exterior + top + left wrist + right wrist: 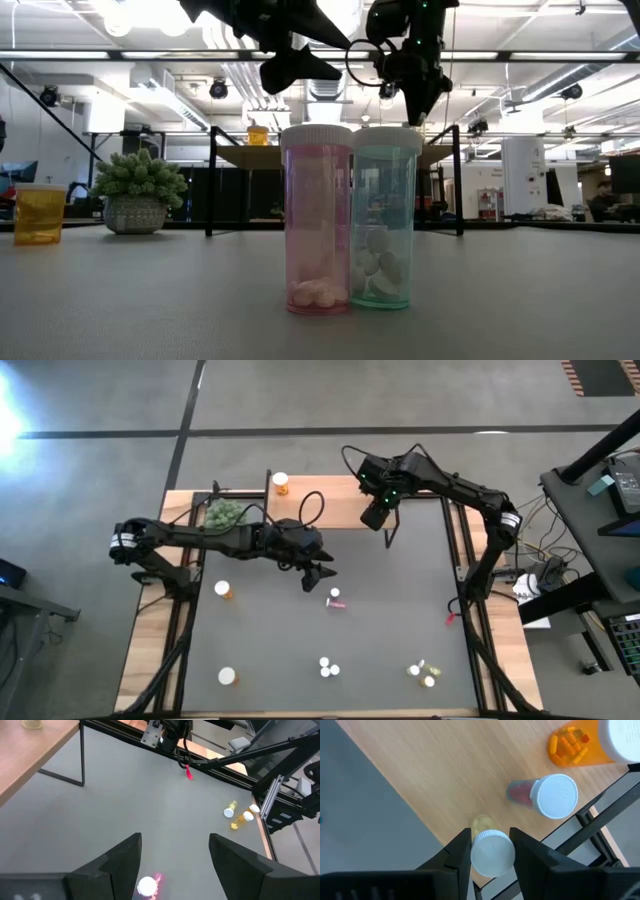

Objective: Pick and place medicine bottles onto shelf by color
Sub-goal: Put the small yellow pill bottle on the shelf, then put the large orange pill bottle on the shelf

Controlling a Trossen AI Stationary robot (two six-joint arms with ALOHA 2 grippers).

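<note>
My right gripper (377, 515) is over the light-wood shelf (335, 502) and is shut on a yellow bottle with a white cap (492, 852), near the shelf's edge. A pink-bodied bottle (547, 795) and a large orange bottle (580, 742) stand on the shelf beside it. My left gripper (322, 572) is open above the grey mat. A pink bottle (148, 886) is on the mat below it, between its fingers (125, 860) and untouched; it also shows in the high view (335, 599). My right gripper pinches the yellow bottle at its white cap (492, 851) between its two fingers, which come from above, pointing down. The yellow body (482, 824) hangs below the cap. I cannot tell whether its base touches the shelf.
More bottles are on the mat: an orange one (224, 589), a white-capped one (228, 676), a pink and a pale teal pair (350, 220), and yellow ones (424, 674) at the near right. A green plant (225, 512) stands by the shelf's left end. A small red object (452, 618) lies at the right.
</note>
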